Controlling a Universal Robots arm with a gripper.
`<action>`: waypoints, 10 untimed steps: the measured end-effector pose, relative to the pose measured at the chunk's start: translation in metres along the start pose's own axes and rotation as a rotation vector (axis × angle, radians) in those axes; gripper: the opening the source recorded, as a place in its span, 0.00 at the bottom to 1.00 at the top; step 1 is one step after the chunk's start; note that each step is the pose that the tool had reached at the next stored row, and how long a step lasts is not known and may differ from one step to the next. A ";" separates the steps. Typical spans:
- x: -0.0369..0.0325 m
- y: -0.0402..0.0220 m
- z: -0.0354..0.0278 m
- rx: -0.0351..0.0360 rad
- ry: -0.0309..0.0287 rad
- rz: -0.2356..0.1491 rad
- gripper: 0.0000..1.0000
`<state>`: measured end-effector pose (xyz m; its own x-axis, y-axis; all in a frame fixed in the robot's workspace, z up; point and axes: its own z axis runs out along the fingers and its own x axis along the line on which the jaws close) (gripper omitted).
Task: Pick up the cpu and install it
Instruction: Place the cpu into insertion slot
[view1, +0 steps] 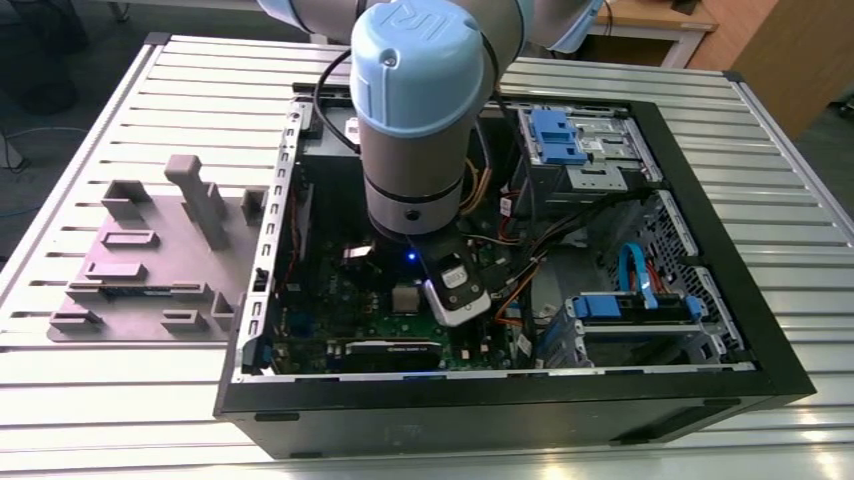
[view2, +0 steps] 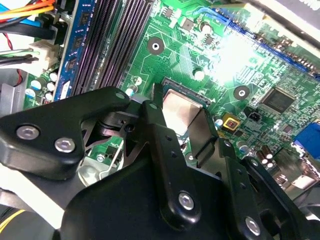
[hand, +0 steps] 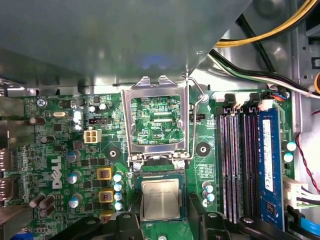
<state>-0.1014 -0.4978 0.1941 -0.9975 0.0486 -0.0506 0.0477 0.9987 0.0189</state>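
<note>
Silvery-topped, the cpu (hand: 160, 200) lies in its socket on the green motherboard (hand: 65, 145), with the hinged load plate (hand: 156, 122) swung open just beside it. Your gripper (view2: 180, 117) straddles the chip, fingers (view2: 155, 130) parted, one at each side. Memory slots (hand: 235, 160) run nearby, and yellow and black cables (hand: 260, 30) cross beyond them. Outside the computer case (view1: 534, 400), a grey fixture (view1: 134, 260) sits on the slatted table (view1: 134, 400) at the exterior view's left.

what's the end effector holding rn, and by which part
Cannot be told: the cpu sits in the open socket at the end effector; whether its edges are gripped is unclear.
</note>
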 end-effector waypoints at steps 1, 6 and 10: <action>-0.0001 0.0000 -0.0008 -0.0002 0.0000 0.000 0.47; -0.0001 0.0001 -0.0029 -0.0003 -0.0001 0.000 0.47; -0.0002 0.0000 -0.0046 0.0003 0.0001 0.000 0.47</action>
<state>-0.1014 -0.4979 0.1987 -0.9975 0.0486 -0.0505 0.0477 0.9987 0.0186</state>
